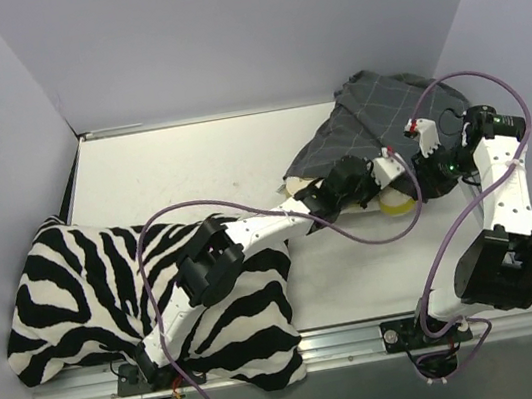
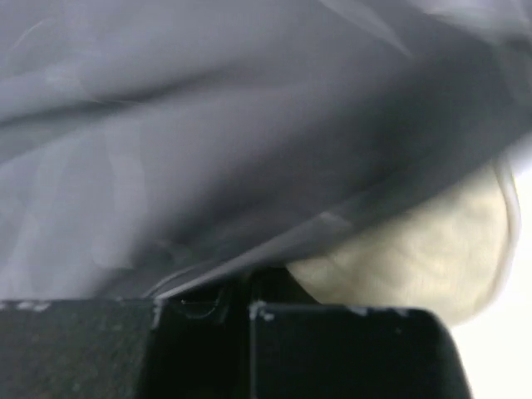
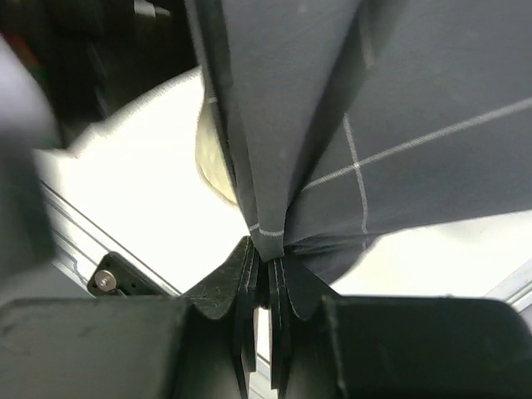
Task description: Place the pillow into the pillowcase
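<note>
No writing, label, brand or number can be read on anything in these views.

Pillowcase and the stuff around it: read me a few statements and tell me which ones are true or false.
1. The right hand is pinching the pillowcase. True.
2. The pillow is completely inside the pillowcase. False: part of it shows beyond the fabric's edge.
3. The zebra cushion lies on the far right. False: it is on the left, under the left arm.
4. The left hand is closed at the pillowcase's edge. True.
</note>
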You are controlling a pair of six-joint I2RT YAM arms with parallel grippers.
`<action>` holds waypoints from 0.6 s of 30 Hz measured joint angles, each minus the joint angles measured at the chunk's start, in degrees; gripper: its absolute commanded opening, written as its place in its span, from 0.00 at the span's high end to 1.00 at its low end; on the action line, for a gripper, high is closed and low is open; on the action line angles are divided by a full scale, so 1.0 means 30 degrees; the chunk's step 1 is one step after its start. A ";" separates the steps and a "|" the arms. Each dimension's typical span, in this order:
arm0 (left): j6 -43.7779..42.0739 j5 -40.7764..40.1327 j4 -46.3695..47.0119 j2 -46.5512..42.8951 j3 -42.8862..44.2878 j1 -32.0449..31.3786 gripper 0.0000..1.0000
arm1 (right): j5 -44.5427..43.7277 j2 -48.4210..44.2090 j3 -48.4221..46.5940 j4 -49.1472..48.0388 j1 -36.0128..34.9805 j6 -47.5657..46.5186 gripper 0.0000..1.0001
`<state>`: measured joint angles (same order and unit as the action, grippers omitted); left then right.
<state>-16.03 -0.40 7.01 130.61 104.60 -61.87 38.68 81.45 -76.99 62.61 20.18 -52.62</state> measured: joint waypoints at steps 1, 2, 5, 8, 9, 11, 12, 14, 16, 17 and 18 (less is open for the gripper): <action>0.0692 -0.0408 -0.0474 0.0051 0.0750 0.0087 1.00 | 0.0036 -0.0058 0.0044 0.0029 -0.0022 0.0022 1.00; 0.1523 -0.0831 -0.0940 0.0160 0.1741 0.0211 1.00 | 0.0058 -0.0153 0.0160 0.0015 -0.0080 0.0022 1.00; 0.3359 -0.1588 -0.2069 0.0306 0.3767 0.0539 1.00 | 0.0503 -0.0372 0.0306 -0.0029 -0.0736 0.0561 1.00; 0.4758 -0.2055 -0.2812 0.0583 0.5013 0.0714 1.00 | 0.1450 -0.0087 -0.0670 -0.0080 -0.0984 0.1814 1.00; 0.5362 -0.2208 -0.2900 0.0692 0.5268 0.0787 1.00 | 0.1749 0.0160 -0.1173 0.0153 -0.0991 0.1967 1.00; 0.6885 -0.2324 -0.3060 0.0823 0.5588 0.1071 1.00 | 0.2958 0.1137 -0.3002 0.0911 -0.0801 0.2572 1.00; 0.7759 -0.2178 -0.3140 0.0823 0.5595 0.1268 1.00 | 0.3701 0.1690 -0.3978 0.1239 -0.0525 0.2943 1.00; 0.9406 -0.1639 -0.3147 0.0823 0.5588 0.1719 1.00 | 0.5348 0.2849 -0.6084 0.1588 0.0124 0.3934 1.00; 1.0717 -0.0809 -0.2965 0.0809 0.5574 0.2098 1.00 | 0.6972 0.3854 -0.8058 0.1916 0.0546 0.4860 1.00; 1.1271 -0.0466 -0.2820 0.0780 0.5566 0.2295 1.00 | 0.7679 0.4226 -0.8837 0.1909 0.0634 0.5297 1.00; 1.1817 -0.0007 -0.2637 0.0721 0.5566 0.2492 1.00 | 0.8306 0.4481 -0.9420 0.1931 0.0656 0.5712 1.00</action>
<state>19.42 -0.43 -0.91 132.77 121.30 -54.39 63.59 94.89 -105.25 68.40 22.15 -35.48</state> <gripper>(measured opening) 0.054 0.062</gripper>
